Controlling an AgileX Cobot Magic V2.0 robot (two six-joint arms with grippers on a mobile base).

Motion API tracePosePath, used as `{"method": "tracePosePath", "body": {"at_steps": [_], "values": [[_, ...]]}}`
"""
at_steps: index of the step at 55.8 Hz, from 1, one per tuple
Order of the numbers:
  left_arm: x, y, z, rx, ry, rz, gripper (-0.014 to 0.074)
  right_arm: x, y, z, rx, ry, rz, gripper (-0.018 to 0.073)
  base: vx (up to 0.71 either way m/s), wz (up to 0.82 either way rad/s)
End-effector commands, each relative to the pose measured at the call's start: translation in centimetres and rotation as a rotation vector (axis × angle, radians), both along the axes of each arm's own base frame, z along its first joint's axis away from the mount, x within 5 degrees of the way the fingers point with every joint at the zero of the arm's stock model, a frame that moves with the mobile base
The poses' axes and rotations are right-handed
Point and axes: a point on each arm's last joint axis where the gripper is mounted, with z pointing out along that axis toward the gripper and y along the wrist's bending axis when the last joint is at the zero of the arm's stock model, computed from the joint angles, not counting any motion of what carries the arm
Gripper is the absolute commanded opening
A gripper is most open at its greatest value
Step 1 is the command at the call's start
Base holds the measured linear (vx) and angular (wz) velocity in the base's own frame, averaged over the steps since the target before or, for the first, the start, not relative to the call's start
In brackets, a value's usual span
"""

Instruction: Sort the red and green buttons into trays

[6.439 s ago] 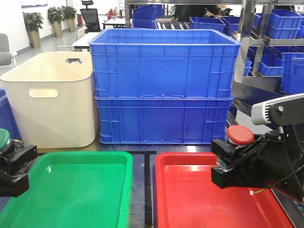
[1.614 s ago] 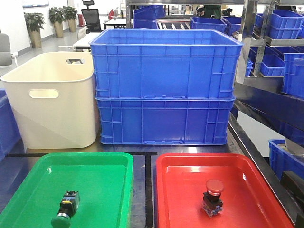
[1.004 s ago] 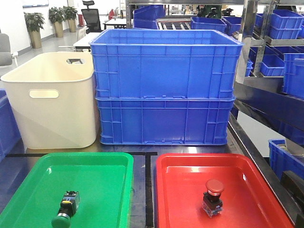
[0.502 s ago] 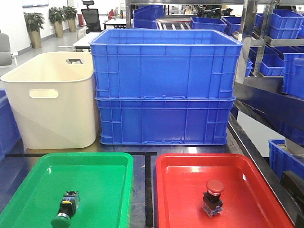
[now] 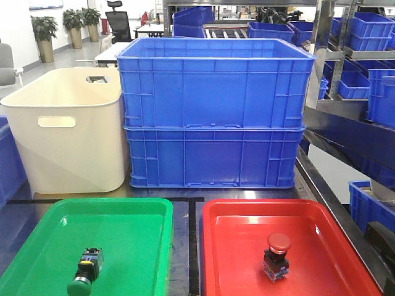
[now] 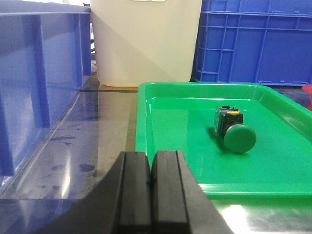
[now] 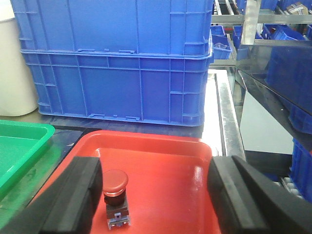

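1. Lying on its side in the green tray (image 5: 142, 216), the green button (image 6: 233, 130) is being seen ahead of and to the right of the left gripper (image 6: 151, 187), well apart from it, with its round cap turned toward the near rim.
2. The left gripper's fingers (image 6: 134, 187) are being held pressed together with nothing between them, just short of the tray's near left corner.
3. The red button (image 7: 114, 195) is being shown upright in the red tray (image 7: 190, 156), cap on top of its small switch block, ahead of the right gripper's (image 7: 156, 195) fingers and clearly apart from them.
4. The right gripper's fingers (image 7: 80, 197) are being held spread wide over the red tray, nothing pinched.
5. Beyond both grippers, two stacked blue crates (image 5: 213, 111) are being seen behind the trays, with a cream tub (image 5: 65, 129) beside them.
6. A further blue crate (image 6: 34, 83) is being seen close on the left gripper's left.
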Motion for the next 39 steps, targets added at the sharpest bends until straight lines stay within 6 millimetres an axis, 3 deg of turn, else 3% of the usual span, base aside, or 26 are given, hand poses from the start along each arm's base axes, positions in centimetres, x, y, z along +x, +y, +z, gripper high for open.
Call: {"method": "tracePosePath", "body": {"at_steps": [1,25,31,39], "values": [[-0.23,0.01,1.45,-0.015,-0.112,0.0,-0.0007,-0.12,0.2,1.37,-0.008,-0.067,0.032,0.0503,0.0,0.0],[-0.23,0.01,1.45,-0.015,-0.112,0.0,-0.0007,-0.08,-0.19,1.1,-0.021,-0.038,-0.009,0.0468,0.0,0.0],[-0.23,0.01,1.45,-0.015,-0.112,0.0,-0.0007,-0.2,-0.2,1.17,-0.018,-0.042,-0.007,0.0393,0.0,0.0],[-0.23,0.01,1.45,-0.015,-0.112,0.0,-0.0007,-0.77,-0.25,1.32,0.014,-0.04,0.007,0.019,0.0,0.0]]}}
